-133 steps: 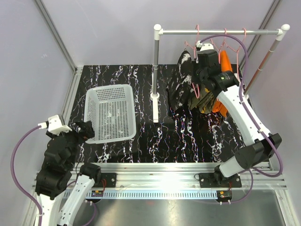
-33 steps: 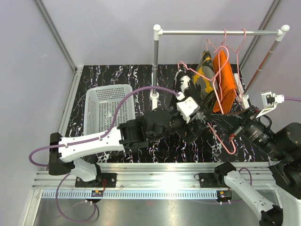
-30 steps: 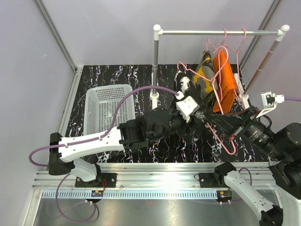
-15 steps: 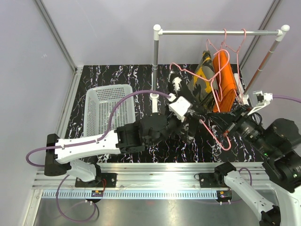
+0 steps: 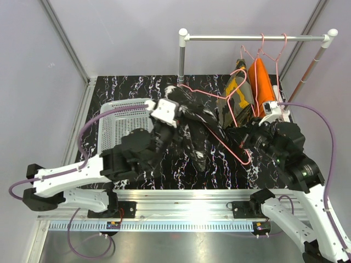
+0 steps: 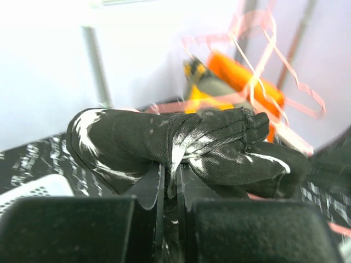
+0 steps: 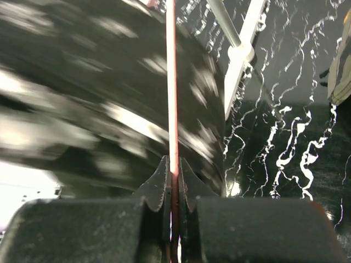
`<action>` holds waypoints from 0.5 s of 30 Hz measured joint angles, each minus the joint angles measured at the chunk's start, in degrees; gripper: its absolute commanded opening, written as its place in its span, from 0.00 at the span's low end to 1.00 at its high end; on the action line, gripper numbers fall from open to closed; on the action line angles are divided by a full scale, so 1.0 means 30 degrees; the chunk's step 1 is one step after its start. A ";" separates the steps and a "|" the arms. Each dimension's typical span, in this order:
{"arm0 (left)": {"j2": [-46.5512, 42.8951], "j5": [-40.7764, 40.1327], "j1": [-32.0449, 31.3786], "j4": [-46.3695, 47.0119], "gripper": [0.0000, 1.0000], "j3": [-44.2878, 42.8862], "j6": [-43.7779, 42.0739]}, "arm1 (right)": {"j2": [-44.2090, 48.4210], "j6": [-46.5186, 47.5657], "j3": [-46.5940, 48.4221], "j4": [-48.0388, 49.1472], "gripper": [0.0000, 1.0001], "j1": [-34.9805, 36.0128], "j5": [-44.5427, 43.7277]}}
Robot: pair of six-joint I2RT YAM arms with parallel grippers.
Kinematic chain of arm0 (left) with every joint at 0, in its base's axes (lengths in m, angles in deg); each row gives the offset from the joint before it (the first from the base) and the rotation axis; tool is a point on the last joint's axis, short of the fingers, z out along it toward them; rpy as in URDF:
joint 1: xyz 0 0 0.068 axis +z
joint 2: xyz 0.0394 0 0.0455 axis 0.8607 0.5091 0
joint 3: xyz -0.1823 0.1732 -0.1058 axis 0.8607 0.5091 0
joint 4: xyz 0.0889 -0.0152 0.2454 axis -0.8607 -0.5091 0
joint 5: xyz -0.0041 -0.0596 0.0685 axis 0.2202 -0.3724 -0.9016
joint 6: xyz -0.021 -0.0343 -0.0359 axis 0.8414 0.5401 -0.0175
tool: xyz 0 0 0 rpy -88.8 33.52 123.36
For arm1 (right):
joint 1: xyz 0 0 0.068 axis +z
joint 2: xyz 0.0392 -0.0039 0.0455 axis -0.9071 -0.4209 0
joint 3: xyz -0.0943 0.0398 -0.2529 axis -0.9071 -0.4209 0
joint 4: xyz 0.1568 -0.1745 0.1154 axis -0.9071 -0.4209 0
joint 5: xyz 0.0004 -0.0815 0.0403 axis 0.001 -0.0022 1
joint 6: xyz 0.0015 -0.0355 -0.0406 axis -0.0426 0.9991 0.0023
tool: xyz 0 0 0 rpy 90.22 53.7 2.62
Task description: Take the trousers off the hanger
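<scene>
You had the left gripper (image 6: 170,181) clamped on a bunched fold of the dark trousers (image 6: 208,142). They looked soft, light and limp, and hung above the tabletop (image 5: 126,87). At 4 o'clock the right gripper (image 7: 172,170) pinched the pink hanger (image 7: 171,82) by its stiff wire.

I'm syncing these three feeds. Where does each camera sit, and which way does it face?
Top external: above and behind the bases, looking down at the table, the rack rail, the left arm and the right arm.
Left wrist: on the left arm, facing the orange trousers past the left gripper, shut on the dark trousers.
Right wrist: on the right arm, facing along the right gripper, shut on the pink hanger.
Shared: all views show the dark trousers.
</scene>
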 measured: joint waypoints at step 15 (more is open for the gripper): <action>-0.2455 -0.6076 0.3045 0.2004 0.00 -0.1581 -0.4699 | -0.0284 0.0852 -0.1348 -0.0408 0.00 0.0000 -0.1333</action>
